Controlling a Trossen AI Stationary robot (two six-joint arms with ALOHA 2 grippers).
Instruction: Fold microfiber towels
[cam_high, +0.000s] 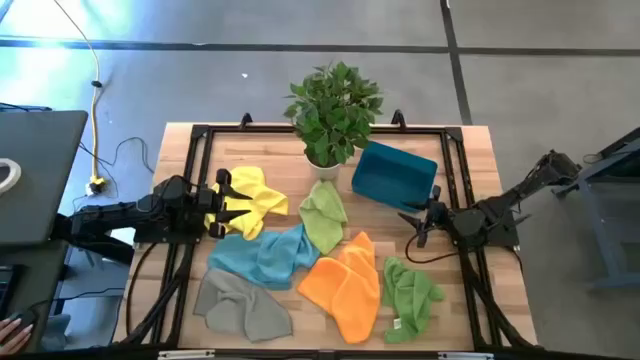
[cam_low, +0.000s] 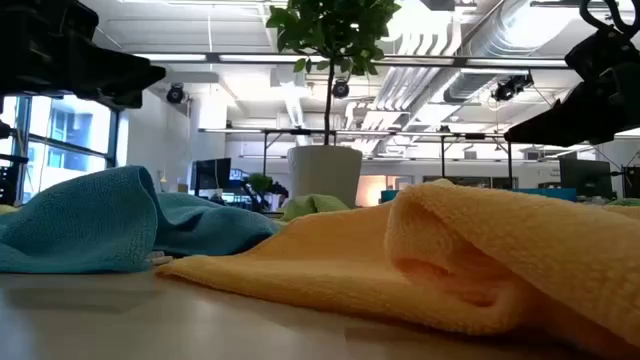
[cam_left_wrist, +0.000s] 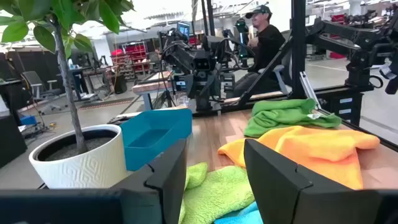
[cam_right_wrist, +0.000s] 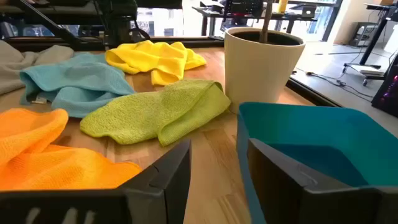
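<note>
White tag on green towel (cam_high: 398, 322), writing unreadable; small white tag on light blue towel too.

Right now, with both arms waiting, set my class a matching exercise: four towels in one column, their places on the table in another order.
Towels:
1. yellow towel
2. grey towel
3. orange towel
4. light blue towel

Places:
A. near-left corner of the table
B. in the middle, between the grey and orange ones
C. just in front of the left pincer
D. between the light blue towel and the green one on the right

Pairs: 1-C, 2-A, 3-D, 4-B
</note>
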